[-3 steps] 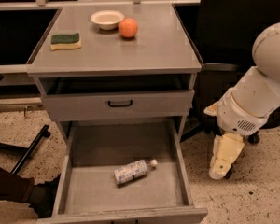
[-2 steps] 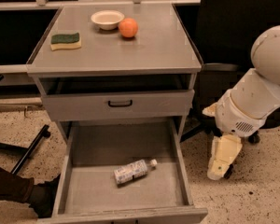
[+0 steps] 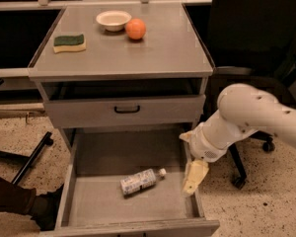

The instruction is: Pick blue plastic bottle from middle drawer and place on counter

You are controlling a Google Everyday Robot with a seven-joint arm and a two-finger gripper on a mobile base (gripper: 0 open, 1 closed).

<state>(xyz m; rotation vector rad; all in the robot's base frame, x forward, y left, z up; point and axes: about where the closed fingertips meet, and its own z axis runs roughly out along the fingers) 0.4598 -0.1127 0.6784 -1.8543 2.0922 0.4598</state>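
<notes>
The blue plastic bottle lies on its side on the floor of the open middle drawer, with its white cap pointing right. My gripper hangs from the white arm at the drawer's right wall, a short way to the right of the bottle and apart from it. It holds nothing. The counter is the grey top of the cabinet, above the drawers.
On the counter stand a green-and-yellow sponge, a white bowl and an orange ball. A closed drawer front with a black handle sits above the open drawer. Chair legs stand at the right, and a dark bar lies on the floor at the left.
My arm and gripper have moved left, from beside the cabinet to the right wall of the open drawer. The bottle has not moved.
</notes>
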